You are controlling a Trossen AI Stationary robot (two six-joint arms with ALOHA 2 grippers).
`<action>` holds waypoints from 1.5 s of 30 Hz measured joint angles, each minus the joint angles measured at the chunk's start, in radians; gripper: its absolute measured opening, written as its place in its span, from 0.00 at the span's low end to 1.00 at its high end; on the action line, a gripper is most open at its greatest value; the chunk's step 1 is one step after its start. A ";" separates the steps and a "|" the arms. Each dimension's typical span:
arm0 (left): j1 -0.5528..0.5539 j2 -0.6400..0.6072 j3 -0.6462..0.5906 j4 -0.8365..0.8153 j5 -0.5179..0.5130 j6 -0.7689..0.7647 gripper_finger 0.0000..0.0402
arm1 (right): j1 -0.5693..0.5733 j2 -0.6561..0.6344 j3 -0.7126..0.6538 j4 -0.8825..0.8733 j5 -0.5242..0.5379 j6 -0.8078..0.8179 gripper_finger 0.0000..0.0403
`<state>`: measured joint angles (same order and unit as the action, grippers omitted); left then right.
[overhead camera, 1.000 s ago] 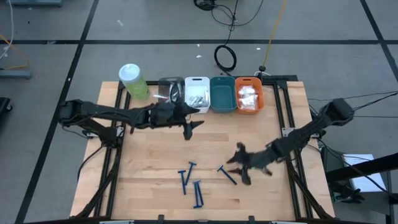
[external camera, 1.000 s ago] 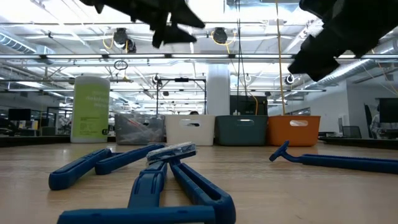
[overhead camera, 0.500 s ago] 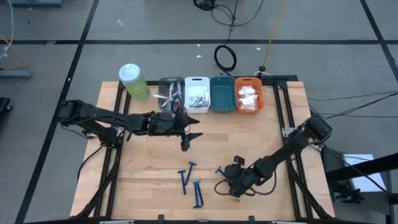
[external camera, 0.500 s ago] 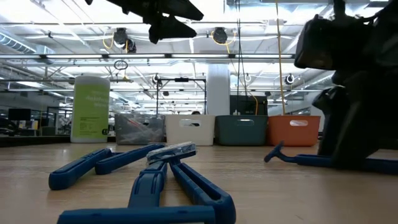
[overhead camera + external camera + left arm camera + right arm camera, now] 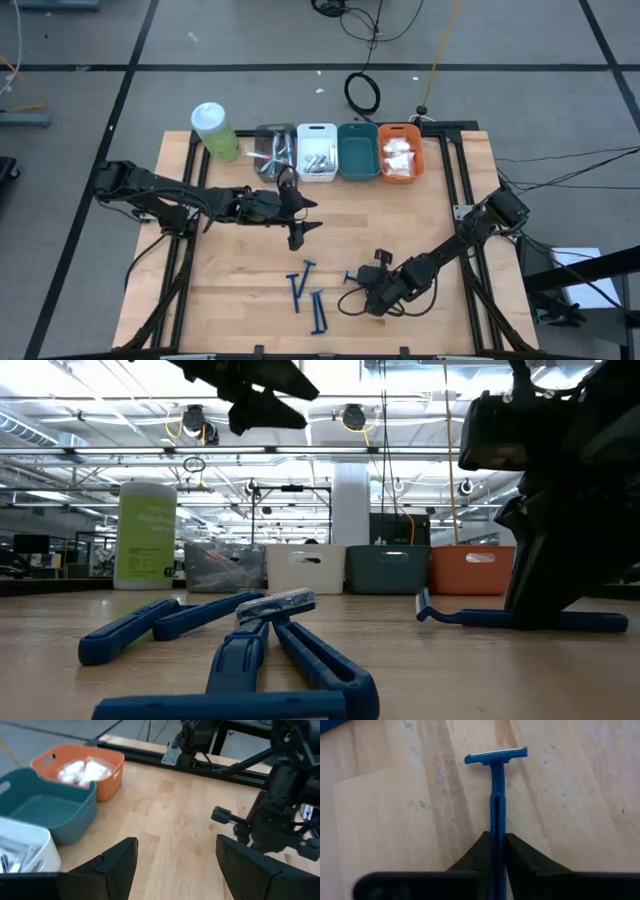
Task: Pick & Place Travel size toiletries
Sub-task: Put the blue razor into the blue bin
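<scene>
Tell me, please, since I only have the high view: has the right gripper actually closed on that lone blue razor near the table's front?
Observer: Yes. In the right wrist view the right gripper has its fingers pinched on the handle of the blue razor.
Operator: Is the razor off the table?
Observer: No. In the low view it lies flat on the wood.
Operator: And the left gripper?
Observer: The left gripper is open and empty, above the table near the teal bin.
</scene>
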<state>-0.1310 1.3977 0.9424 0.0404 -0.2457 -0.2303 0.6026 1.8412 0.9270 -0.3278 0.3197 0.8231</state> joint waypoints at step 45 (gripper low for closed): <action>0.007 0.545 0.141 0.957 0.204 0.201 0.66 | -0.225 -0.607 -0.666 1.523 0.018 -0.884 0.04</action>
<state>-0.1236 1.9429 1.0839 0.9976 -0.0420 -0.0296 0.3779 1.2339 0.2610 1.1949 0.3374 -0.0608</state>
